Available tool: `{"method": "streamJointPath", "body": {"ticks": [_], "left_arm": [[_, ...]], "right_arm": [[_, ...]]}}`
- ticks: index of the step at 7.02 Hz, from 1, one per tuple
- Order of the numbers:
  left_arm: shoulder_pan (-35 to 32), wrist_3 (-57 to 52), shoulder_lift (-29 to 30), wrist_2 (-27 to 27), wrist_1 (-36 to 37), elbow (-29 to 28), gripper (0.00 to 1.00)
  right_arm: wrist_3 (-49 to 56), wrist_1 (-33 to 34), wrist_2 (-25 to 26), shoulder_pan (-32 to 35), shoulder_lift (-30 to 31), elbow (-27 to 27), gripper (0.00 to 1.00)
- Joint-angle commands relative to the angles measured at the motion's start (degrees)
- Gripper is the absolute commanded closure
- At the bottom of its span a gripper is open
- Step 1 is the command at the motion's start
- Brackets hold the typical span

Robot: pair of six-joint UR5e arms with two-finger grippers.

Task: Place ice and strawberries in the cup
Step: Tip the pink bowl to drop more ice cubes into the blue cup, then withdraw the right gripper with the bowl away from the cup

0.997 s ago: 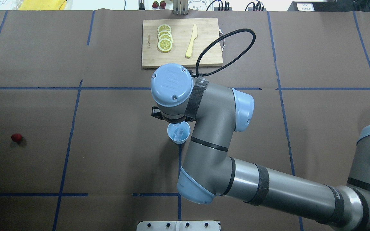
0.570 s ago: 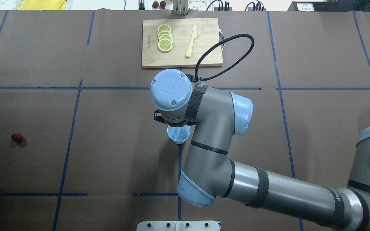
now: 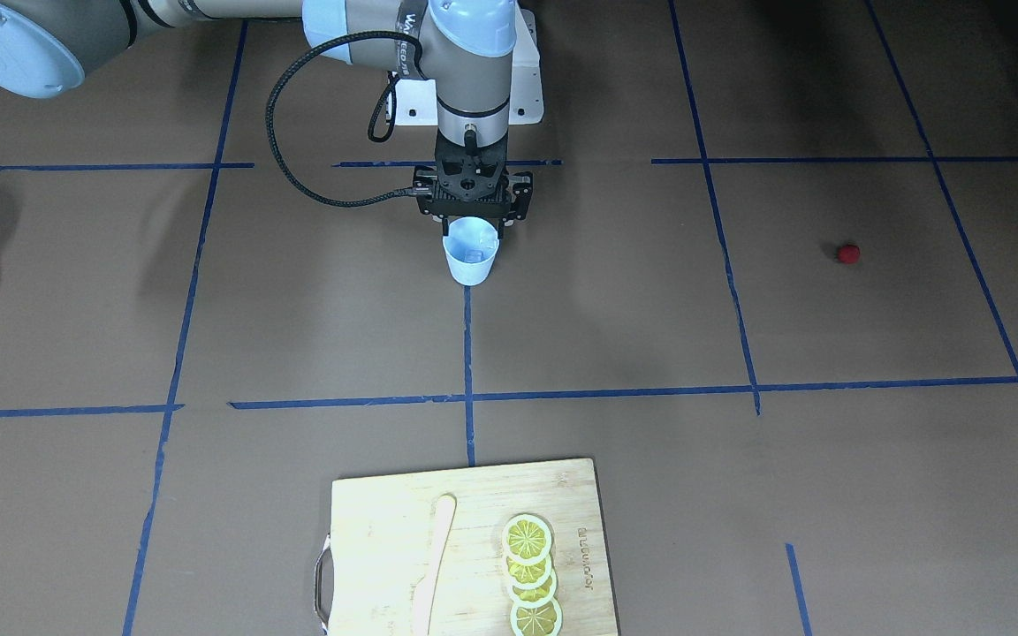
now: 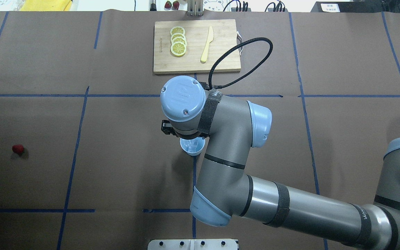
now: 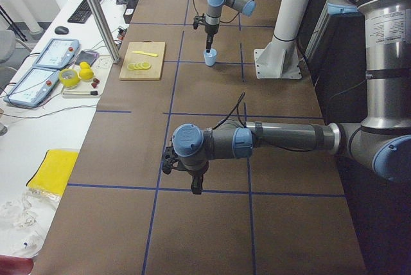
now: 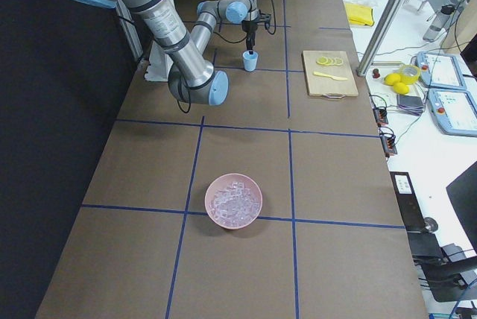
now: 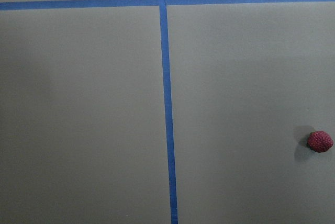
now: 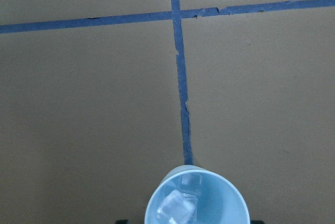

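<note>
left gripper: hangs high over the worktop at the left end; whether its fingers are apart or together cannot be told.
strawberry: lies alone on the worktop at left, well apart from the cup.
cup: stands upright at centre, on a blue tape line, with ice inside.
right gripper: points straight down just above the cup's rim, fingers apart, holding nothing.
cutting board: far side of centre, carries lemon slices and a knife.
pink bowl: right end, holds more ice.
</note>
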State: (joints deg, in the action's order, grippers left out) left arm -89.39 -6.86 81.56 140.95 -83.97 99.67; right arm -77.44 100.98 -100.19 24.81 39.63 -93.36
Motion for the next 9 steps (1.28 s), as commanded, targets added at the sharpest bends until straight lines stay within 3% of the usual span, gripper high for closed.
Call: {"method": "streamJointPath", "body": {"ticks": [1,4,6,9], "left_arm": [[0.0,0.0,0.1,0.0,0.0,0.0,0.0],[0.0,0.0,0.2,-0.1,-0.1,0.3,0.0],[0.0,0.1,1.1,-0.5,0.0,1.4,0.0],[0.0,0.5,4.8,-0.6,0.0,1.8,0.0]], "right_arm": [[0.1,0.1,-0.4,0.5,0.7,-0.8,0.0],[2.6,0.2,-2.1,4.3,2.7,-1.9,0.0],[15.2,0.1,-12.9,15.5,6.0,-3.3,0.0],[42.1,0.1,-25.8,33.1,19.8,-9.5,0.0]]}}
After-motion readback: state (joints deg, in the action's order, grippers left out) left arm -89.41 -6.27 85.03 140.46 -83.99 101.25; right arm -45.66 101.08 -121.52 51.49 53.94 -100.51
